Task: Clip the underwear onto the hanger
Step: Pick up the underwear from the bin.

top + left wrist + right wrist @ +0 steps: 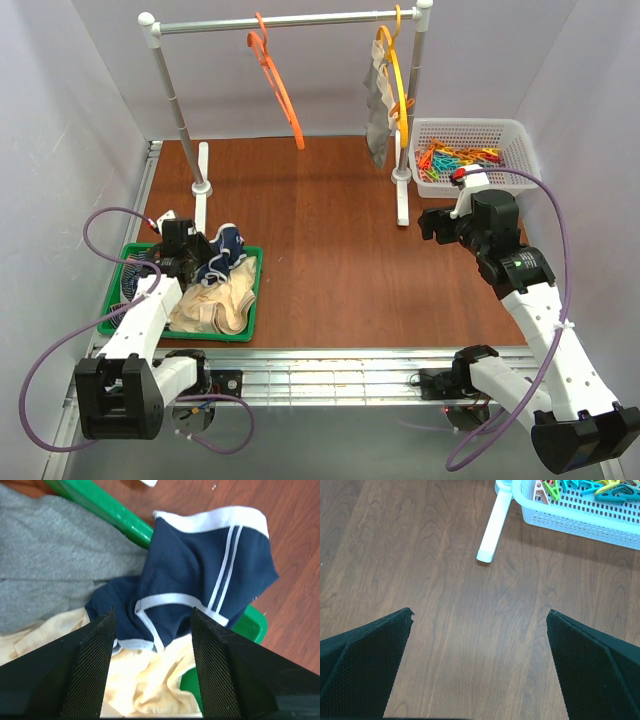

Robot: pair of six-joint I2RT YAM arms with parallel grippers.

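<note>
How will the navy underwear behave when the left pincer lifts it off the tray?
Likely floppy: the navy underwear lies crumpled, draped over the rim of the green tray, so it should sag and unfold. Thin fabric, probably light. It overlaps the beige underwear, which might drag along.

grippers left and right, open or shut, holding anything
Left gripper: open, holding nothing, fingers either side of the underwear.
Right gripper: open, holding nothing, above the table.
</note>
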